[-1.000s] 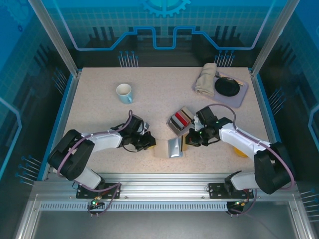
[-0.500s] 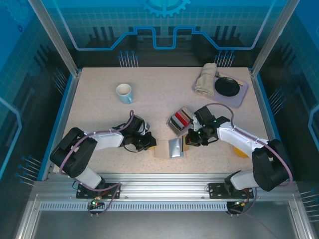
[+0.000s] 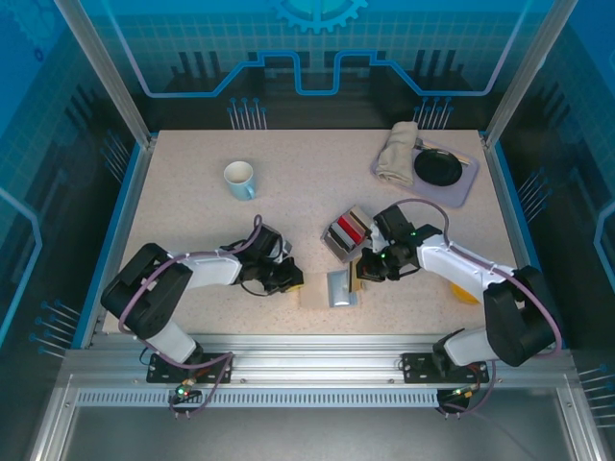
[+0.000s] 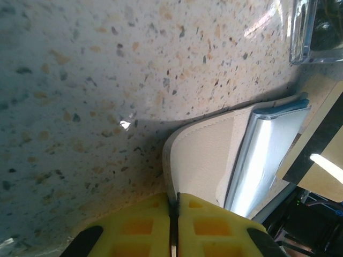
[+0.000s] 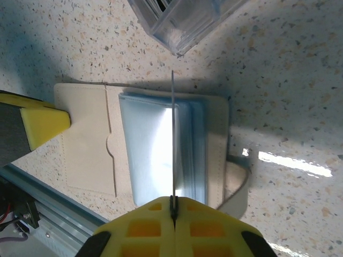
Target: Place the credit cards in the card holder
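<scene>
- Presently, left gripper (image 4: 172, 214): we record its yellow jaws slightly open at the rim of the card holder's beige flap.
- Card holder (image 3: 332, 288): lies open on the speckled table (image 3: 192, 211), between the two grippers near the front edge. We judge the cover soft and light and the bluish sleeves slick, so it is likely to skid or fold unless held by the flap.
- Credit cards (image 3: 348, 233): red, dark and pale, stacked in a clear box (image 5: 187, 21) just behind the holder.
- Credit card (image 5: 172, 134): edge-on, upright over the sleeves, colour not discernible. We rate it thin, stiff and slippery, best pinched at one short end.
- Right gripper (image 5: 172, 206): jaws clamped on that card.
</scene>
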### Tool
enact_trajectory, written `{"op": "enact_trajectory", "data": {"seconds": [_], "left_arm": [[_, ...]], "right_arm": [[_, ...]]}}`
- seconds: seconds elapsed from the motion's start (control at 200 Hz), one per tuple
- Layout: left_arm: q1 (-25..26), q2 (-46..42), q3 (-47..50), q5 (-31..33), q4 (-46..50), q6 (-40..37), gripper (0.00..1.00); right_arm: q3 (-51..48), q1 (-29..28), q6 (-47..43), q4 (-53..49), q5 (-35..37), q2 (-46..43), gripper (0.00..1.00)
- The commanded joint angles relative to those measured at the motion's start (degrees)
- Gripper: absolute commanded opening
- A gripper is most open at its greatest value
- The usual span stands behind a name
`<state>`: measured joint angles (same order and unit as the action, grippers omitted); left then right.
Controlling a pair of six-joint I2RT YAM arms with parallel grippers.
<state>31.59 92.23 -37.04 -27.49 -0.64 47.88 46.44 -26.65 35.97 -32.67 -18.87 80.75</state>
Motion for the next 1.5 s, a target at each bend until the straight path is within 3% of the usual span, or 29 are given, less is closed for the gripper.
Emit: {"op": "enact_trajectory", "data": {"seconds": [0.0, 0.545, 1.261, 1.496], "left_arm": [[0.89, 1.30, -1.36, -0.38, -0.21, 0.31, 0.10], [1.18, 0.24, -0.49, 1.36, -0.07, 1.08, 0.10], [2.04, 0.93, -1.17, 1.81, 0.25, 1.52, 0.10], [2.34, 0.94, -1.19, 2.15, 0.64, 1.65, 0.10]], "right_arm": [[-0.07, -1.12, -0.02, 0.76, -1.99, 0.94, 0.00], [0.67, -0.87, -1.70, -6.97, 7.99, -2.56, 0.00], [0.07, -2.31, -0.04, -3.33, 3.37, -3.03, 0.00], [1.70, -2.37, 0.06, -8.60, 11.77, -6.04, 0.00]]}}
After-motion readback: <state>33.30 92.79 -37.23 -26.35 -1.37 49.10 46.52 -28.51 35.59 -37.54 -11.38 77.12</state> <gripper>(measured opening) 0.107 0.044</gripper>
